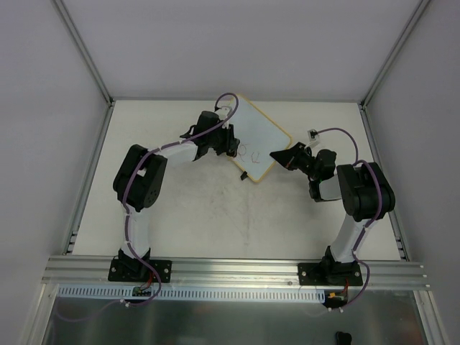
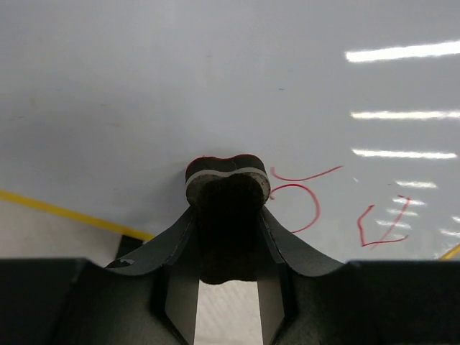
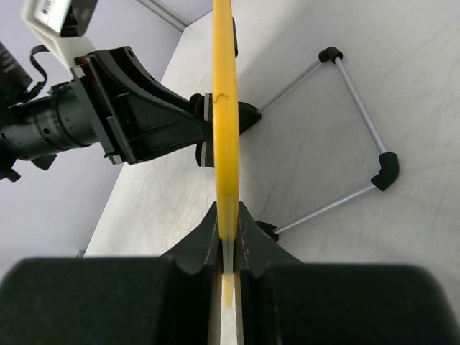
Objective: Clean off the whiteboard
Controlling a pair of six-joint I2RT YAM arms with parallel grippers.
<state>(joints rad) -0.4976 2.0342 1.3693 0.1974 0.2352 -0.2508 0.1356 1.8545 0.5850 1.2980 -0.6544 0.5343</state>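
The whiteboard [image 1: 267, 136] has a yellow-tan frame and stands tilted at the back middle of the table. Red scribbles [image 2: 305, 201] mark its white face [image 2: 215, 86]. My left gripper [image 1: 231, 146] is shut on a small black eraser [image 2: 227, 185] with a white layer, pressed against the board just left of the scribbles. My right gripper [image 1: 277, 155] is shut on the board's right edge. The right wrist view shows the yellow edge [image 3: 225, 108] running up from between its fingers [image 3: 228, 219], with the left gripper [image 3: 147, 115] on the board's left side.
A thin wire stand with black end caps [image 3: 386, 171] rests on the table to the right of the board in the right wrist view. A small black clip [image 1: 245, 176] sits at the board's near corner. Metal rails and grey walls border the table.
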